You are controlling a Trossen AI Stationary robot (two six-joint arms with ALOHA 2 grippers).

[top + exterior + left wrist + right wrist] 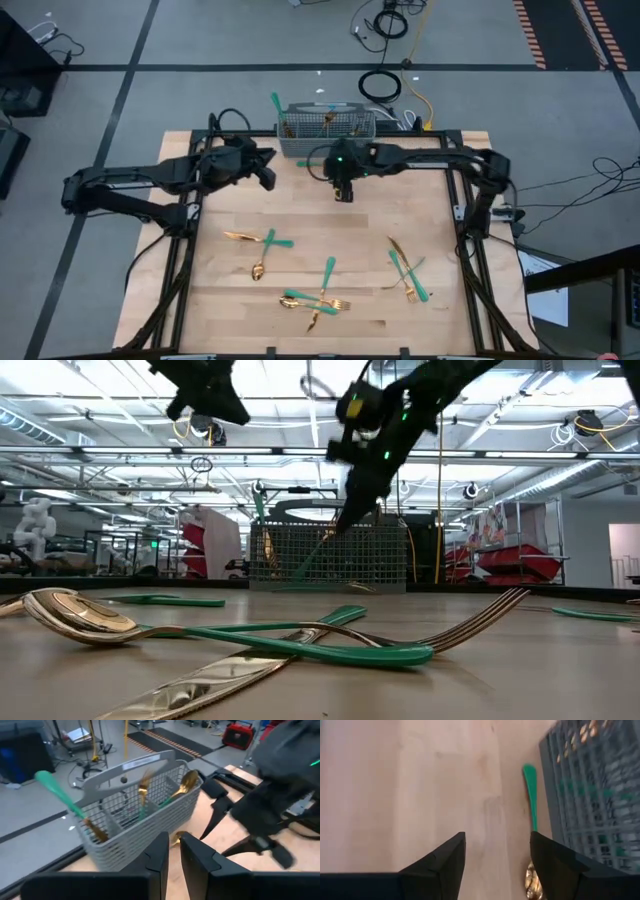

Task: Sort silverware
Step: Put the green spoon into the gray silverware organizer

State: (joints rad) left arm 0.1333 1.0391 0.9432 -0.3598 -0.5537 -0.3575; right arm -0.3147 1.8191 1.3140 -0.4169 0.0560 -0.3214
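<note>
Bright, even overhead light from ceiling strip lamps (90,405), blown out in the low view. Soft shadows on the tabletop (300,215); glare on the near spoon (75,615). Both wrist views motion-blurred, basket (135,815) soft.

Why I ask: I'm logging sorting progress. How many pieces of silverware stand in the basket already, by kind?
fork, head up: 1
spoon, head up: 1
teal-handled piece, handle up, head hidden behind the mesh: 1
Total in the basket: 3, as far as the left wrist view shows.
</note>
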